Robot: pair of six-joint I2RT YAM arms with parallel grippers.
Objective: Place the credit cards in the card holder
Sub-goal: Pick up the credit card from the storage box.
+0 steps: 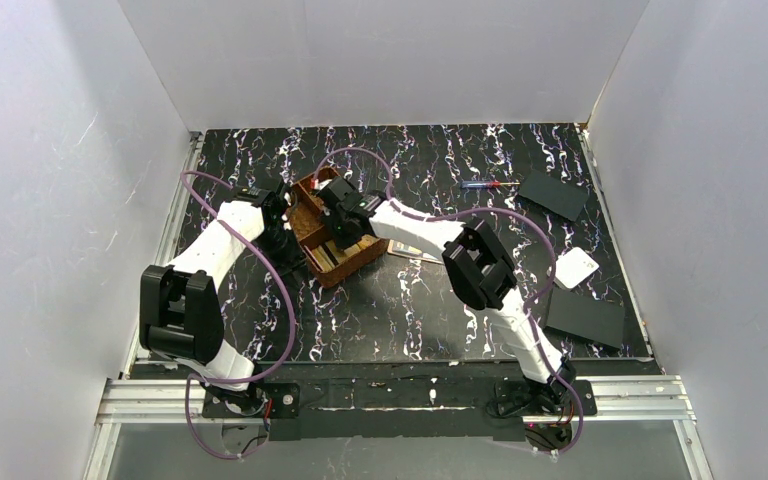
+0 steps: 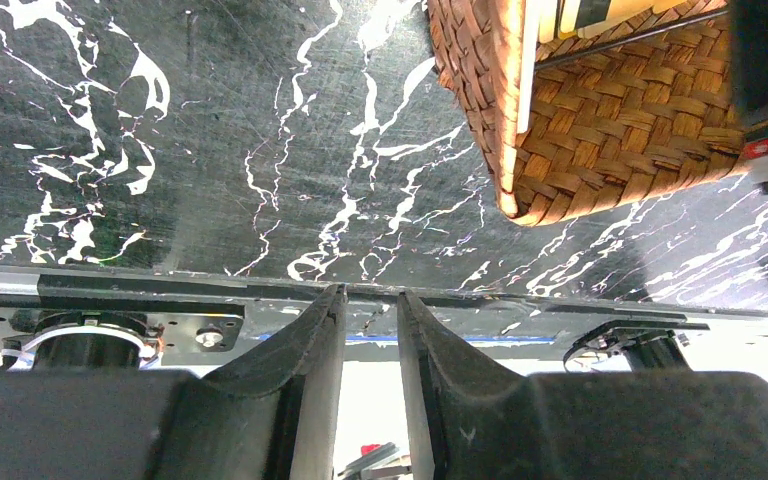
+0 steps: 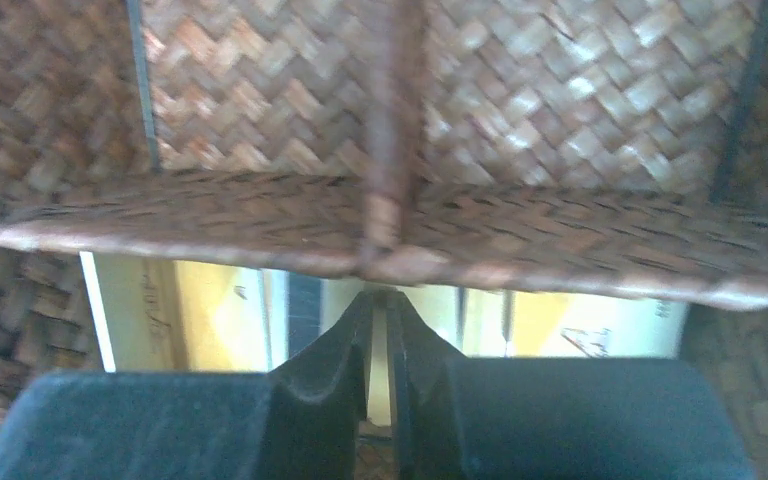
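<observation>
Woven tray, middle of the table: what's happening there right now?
The right gripper is down inside the woven tray, in the compartment where the credit cards sit. Its jaws stand almost together with a pale sliver between them, apparently pinching a card, though the grip is not clear. The left gripper hangs low beside the tray over the table, jaws narrowly parted and empty. I can't clearly pick out the card holder in any view.

A brown woven tray (image 1: 305, 228) sits just left of centre on the marbled desk (image 1: 410, 310). On the right lie two black plates (image 1: 552, 195) (image 1: 584, 318), a white box (image 1: 576, 267) between them, and a screwdriver (image 1: 482, 184) far off.
</observation>
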